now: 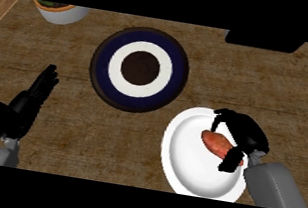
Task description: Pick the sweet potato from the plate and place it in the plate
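An orange sweet potato lies on the white plate at the lower right. My right hand arches over it from the right, fingers curled down past its far end and thumb at its near end, so the hand covers part of it. Up and to the left lies a dark blue plate with a white ring and a dark brown centre, holding nothing. My left hand rests open at the lower left, fingers straight and pointing away.
A white bowl with dark contents stands at the top left. A black object sits at the top right edge. Lighter wooden strips border the counter on both sides.
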Robot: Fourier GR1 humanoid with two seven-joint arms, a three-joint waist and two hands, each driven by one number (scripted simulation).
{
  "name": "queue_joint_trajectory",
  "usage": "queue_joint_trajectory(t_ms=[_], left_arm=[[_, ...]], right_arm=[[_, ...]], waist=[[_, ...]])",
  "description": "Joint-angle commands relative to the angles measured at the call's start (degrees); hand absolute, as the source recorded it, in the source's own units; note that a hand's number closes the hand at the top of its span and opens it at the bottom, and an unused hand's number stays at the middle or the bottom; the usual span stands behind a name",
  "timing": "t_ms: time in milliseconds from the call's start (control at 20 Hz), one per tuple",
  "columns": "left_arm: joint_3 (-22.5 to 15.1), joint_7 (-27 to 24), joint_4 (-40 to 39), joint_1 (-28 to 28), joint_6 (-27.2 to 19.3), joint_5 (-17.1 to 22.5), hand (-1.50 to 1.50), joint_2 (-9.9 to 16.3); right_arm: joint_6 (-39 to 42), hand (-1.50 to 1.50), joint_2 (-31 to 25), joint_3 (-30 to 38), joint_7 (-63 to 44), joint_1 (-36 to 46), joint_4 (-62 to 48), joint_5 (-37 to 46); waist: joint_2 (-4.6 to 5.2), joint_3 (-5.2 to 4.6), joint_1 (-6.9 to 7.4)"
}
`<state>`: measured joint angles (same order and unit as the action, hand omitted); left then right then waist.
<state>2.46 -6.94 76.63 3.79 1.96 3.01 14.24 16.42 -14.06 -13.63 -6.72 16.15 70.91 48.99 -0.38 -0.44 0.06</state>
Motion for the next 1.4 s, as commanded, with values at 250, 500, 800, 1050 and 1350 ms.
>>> queue_joint_trajectory(t_ms=[250,500,800,1050,1350], left_arm=[[1.25,0.11,-0.94,1.71,1.65,-0.14,0.0,0.38],[-1.87,1.64,0.65,2.09,-0.51,-2.2,0.0,-2.61],[0.39,-1.21,0.09,-0.72,0.63,-1.18,0.0,-1.53],[1.5,-2.3,-1.45,-0.58,1.93,-1.13,0.0,-1.0],[2.93,-1.22,-0.4,-0.83,1.75,-0.8,0.0,-0.12]], right_arm=[[-8.19,1.5,-1.8,8.75,16.13,7.06,-16.66,-2.76],[-16.82,1.5,-6.3,17.44,27.52,12.87,-28.33,-6.24],[-21.99,1.5,-7.95,21.86,40.1,18.42,-37.08,-9.13],[-20.75,1.5,-8.93,22.34,42.29,16.6,-30.39,-11.12],[-23.42,1.5,-6.97,25.38,43.14,11.46,-17.85,-16.47]], waist=[[0.75,0.5,0.82],[1.22,0.66,1.94],[0.79,0.54,1.35],[0.37,0.44,0.15],[0.16,0.43,-0.44]])
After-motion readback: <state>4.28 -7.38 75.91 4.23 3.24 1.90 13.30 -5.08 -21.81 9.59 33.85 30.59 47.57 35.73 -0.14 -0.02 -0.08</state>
